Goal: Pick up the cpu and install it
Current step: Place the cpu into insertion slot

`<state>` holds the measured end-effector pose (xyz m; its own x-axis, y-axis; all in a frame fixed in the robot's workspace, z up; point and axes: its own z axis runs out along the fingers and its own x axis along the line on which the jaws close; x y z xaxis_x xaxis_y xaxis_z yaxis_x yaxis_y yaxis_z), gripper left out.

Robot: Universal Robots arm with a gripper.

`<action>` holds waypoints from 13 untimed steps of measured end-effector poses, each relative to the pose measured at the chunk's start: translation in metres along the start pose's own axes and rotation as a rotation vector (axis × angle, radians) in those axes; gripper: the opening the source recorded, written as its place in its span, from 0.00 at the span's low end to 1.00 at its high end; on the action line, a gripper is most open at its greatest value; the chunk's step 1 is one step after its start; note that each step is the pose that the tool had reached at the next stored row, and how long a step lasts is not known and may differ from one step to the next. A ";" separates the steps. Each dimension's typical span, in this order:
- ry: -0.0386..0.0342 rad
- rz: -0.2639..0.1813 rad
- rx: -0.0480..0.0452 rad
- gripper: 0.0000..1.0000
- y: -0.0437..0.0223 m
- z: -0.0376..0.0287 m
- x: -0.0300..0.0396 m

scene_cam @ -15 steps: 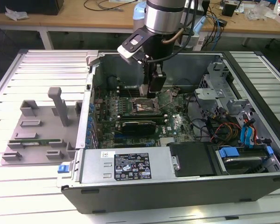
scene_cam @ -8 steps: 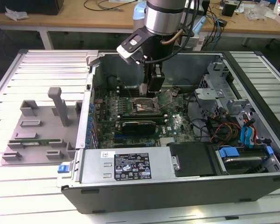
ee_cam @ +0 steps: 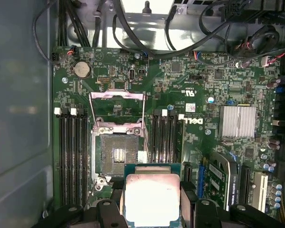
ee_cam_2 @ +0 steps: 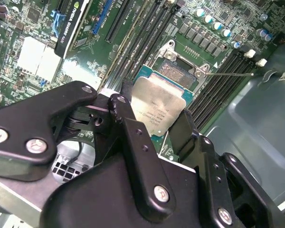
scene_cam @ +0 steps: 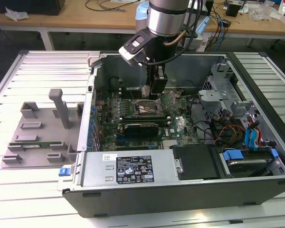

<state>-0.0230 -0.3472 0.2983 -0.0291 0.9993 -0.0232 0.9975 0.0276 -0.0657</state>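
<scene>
first wrist view shows pincer (ee_cam: pixel 150 209) clasping the cpu (ee_cam: pixel 149 192) near the socket (ee_cam: pixel 116 154).

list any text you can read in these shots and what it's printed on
Black sticker on the grey metal box: print too small to read.
Shiny silver square cpu, gripped in the black end effector: etched lines, too faint to read.
Green motherboard: white logo and tiny codes, none quoted.
Black graphics card: a brand label, not quoted.
</scene>
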 end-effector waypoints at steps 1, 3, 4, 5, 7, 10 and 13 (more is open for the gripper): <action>0.0000 0.000 0.0000 0.55 0.0001 0.0005 0.0001; 0.0002 0.000 -0.0001 0.55 0.0001 0.0017 0.0014; -0.0001 0.000 0.0000 0.55 0.0002 0.0023 0.0033; 0.0000 0.000 0.0001 0.55 0.0003 0.0028 0.0049; 0.0002 0.000 -0.0001 0.55 0.0006 0.0046 0.0078; 0.0000 0.000 0.0000 0.55 0.0007 0.0065 0.0087; 0.0000 0.000 0.0000 0.55 0.0009 0.0093 0.0094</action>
<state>-0.0230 -0.3380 0.2887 -0.0291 0.9993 -0.0232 0.9975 0.0276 -0.0657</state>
